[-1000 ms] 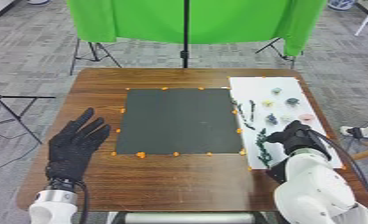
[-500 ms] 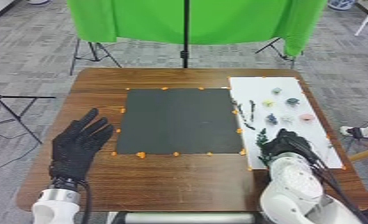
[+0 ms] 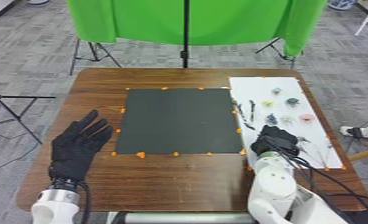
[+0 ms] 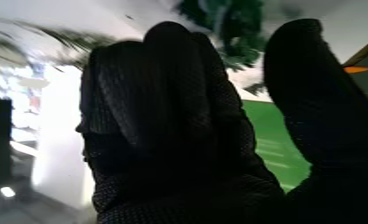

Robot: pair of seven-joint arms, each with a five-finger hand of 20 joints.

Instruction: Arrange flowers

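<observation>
Green sprig (image 4: 243, 37), one, on white sheet (image 3: 251, 85), under right hand (image 4: 172, 110), fingers curled, hand partly closed; presumably light, pliant, leaves easily crushed, best pinched mid-stem.

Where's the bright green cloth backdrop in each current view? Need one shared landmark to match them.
Head view: bright green cloth hangs along the top, beyond the brown wooden table's far edge.
Right wrist view: green patch in the gap between the fingers and thumb, partly hidden by the glove.
Shared landmark: black-gloved right hand, over the near part of the white sheet in the head view.
</observation>
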